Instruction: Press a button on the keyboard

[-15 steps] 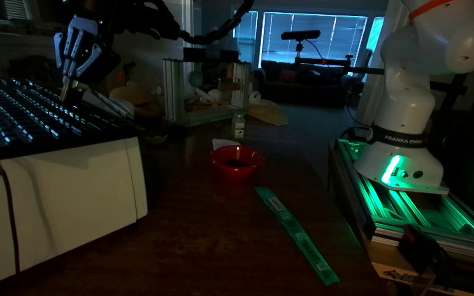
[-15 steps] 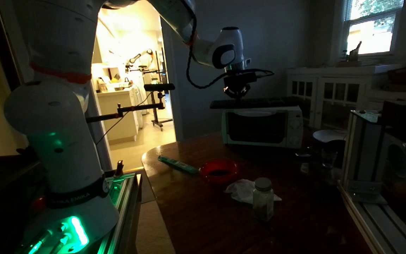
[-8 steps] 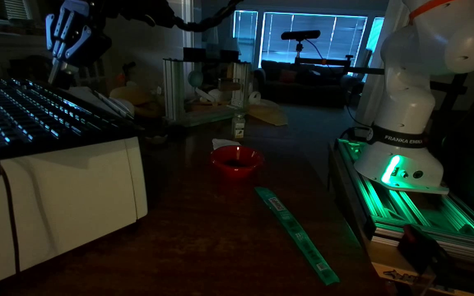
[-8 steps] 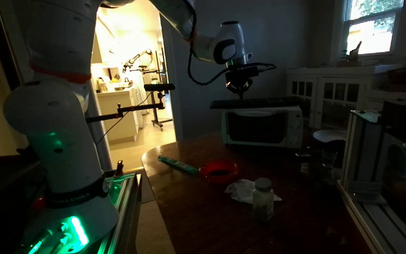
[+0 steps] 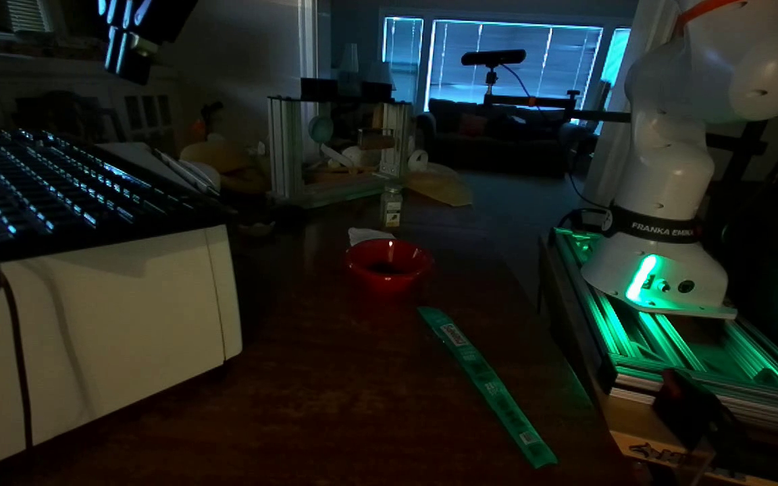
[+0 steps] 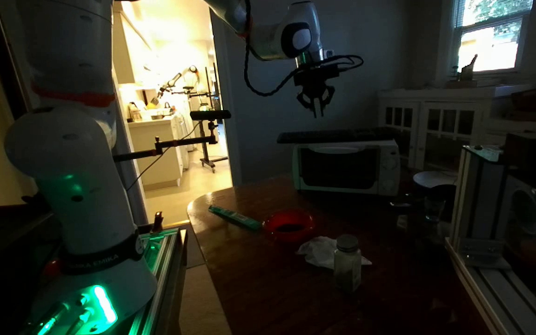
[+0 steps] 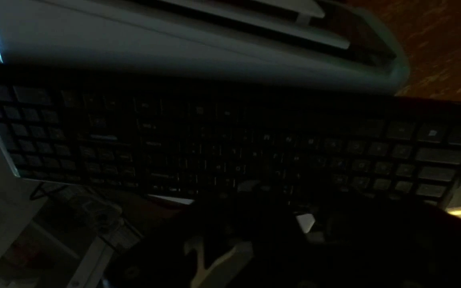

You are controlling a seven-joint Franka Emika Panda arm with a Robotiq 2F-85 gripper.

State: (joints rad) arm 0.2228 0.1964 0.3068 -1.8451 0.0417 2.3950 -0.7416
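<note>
The keyboard [image 5: 58, 192] is a wide dark panel with many rows of glinting keys, lying on top of a white toaster oven. In an exterior view it shows edge-on as a dark slab [image 6: 338, 136]. In the wrist view the keyboard [image 7: 214, 138] spans nearly the full width, with its lower middle hidden by the dark gripper. My gripper [image 6: 318, 112] points down above the keyboard, clear of the keys, with a narrow gap between its fingers and nothing held. The gripper also shows at the top left of an exterior view [image 5: 124, 67]. In the wrist view its fingers are very dark.
The toaster oven [image 6: 342, 170] stands at the table's far end. A red bowl [image 5: 390, 266], a long green strip [image 5: 487, 385], a white crumpled sheet [image 6: 319, 251] and a glass jar [image 6: 347, 265] are on the table. A metal frame [image 6: 477, 209] stands at one side.
My gripper has risen from the keyboard to well above it. Its fingers, together before, now show a narrow gap. The keyboard has not visibly moved.
</note>
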